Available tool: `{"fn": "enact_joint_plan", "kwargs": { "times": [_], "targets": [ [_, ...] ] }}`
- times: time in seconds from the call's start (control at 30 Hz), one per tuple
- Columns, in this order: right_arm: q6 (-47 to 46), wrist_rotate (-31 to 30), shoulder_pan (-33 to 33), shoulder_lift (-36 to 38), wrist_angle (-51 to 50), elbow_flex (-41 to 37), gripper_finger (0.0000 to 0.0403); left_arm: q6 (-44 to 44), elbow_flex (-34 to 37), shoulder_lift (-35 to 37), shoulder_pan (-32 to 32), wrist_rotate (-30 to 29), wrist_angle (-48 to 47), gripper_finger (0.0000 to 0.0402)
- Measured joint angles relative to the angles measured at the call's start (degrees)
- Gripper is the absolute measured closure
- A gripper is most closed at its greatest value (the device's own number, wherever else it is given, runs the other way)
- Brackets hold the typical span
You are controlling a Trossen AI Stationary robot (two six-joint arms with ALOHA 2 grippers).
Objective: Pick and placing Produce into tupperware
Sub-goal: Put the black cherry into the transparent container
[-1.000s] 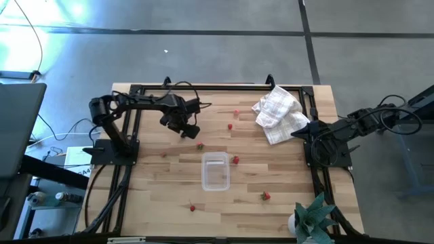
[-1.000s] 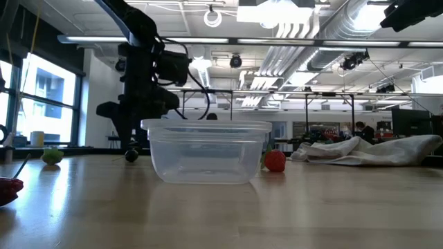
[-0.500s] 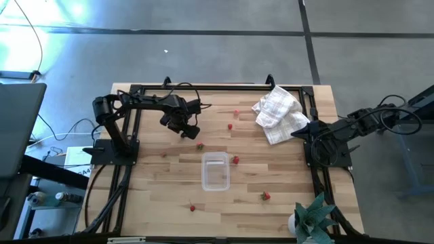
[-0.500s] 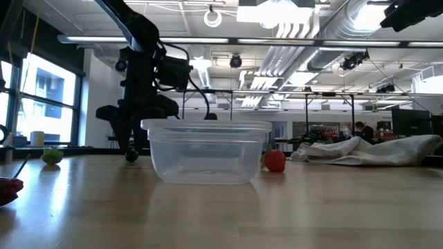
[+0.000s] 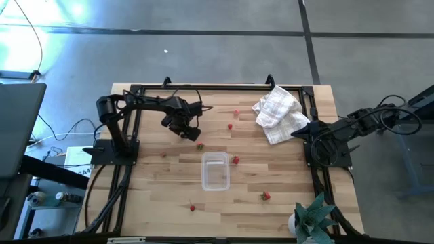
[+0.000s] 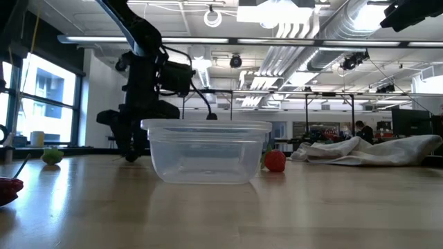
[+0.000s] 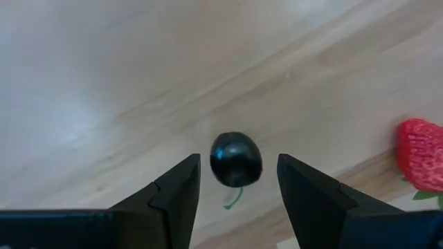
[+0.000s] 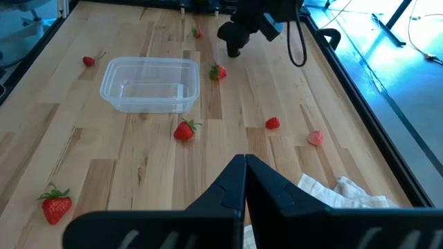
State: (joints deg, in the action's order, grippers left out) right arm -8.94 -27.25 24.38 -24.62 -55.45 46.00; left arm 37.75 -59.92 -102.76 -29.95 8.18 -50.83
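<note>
The left pincer (image 7: pixel 235 181) points down, released, fingers on either side of a round dark berry (image 7: pixel 236 159) on the table (image 7: pixel 104 83).

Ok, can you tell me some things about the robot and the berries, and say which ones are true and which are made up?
1. The left gripper is open around a dark berry. True.
2. The tupperware already has berries inside. False: it is empty, and the berries lie on the table.
3. The right gripper is shut and holds nothing. True.
4. The white cloth lies under the tupperware. False: it sits apart, at the far right of the table.
5. A red strawberry lies close to the dark berry. True.
</note>
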Motion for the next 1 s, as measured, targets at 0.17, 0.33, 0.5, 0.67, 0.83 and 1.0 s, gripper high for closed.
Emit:
{"fn": "enact_joint_plan", "kwargs": {
  "times": [0.17,0.33,0.5,0.67,0.83,1.0],
  "targets": [
    [0.0,0.0,0.0,0.0,0.0,0.0,0.0402,-0.1,0.0,-0.8,0.1,0.6,0.3,0.0218],
    [0.0,0.0,0.0,0.0,0.0,0.0,0.0402,-0.9,0.0,-0.8,0.1,-0.3,0.4,0.0218],
    [0.0,0.0,0.0,0.0,0.0,0.0,0.0402,-1.3,0.0,-0.8,0.1,-1.2,1.9,0.0222],
    [0.0,0.0,0.0,0.0,0.0,0.0,0.0402,-1.3,0.0,-0.8,0.0,-1.1,3.2,0.025],
    [0.0,0.0,0.0,0.0,0.0,0.0,0.0402,-1.6,0.0,-0.8,0.0,-0.7,2.6,0.0281],
    [0.0,0.0,0.0,0.0,0.0,0.0,0.0402,-3.2,0.0,-0.8,0.0,0.1,2.5,0.0294]
  ]
}}
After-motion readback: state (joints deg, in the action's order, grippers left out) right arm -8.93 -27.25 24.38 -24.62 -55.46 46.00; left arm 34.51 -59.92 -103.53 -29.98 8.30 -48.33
